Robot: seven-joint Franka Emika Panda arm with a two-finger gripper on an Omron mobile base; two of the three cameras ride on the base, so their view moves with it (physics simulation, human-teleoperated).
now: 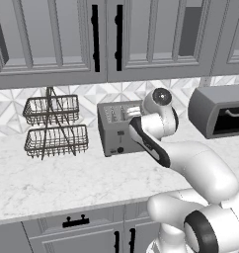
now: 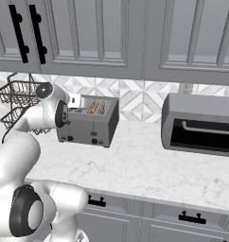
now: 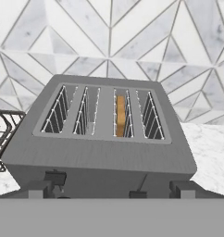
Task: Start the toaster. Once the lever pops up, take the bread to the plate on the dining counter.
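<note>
My hand (image 3: 112, 190) hangs spread wide and holds nothing, just in front of the toaster (image 3: 102, 139) and looking down onto its top. The bread (image 3: 121, 115) stands on edge deep in the third slot from the left in the hand view. The toaster sits on the marble bench (image 1: 67, 173) against the tiled wall, a two-tier wire basket (image 1: 55, 126) just beside it and a toaster oven (image 2: 199, 123) well apart on the other side.

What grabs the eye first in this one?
The grey toaster stands against the patterned backsplash, with a golden slice of bread sunk in one of its four slots. The white arm reaches toward it across the marble counter, a wire basket rack beside it.
</note>
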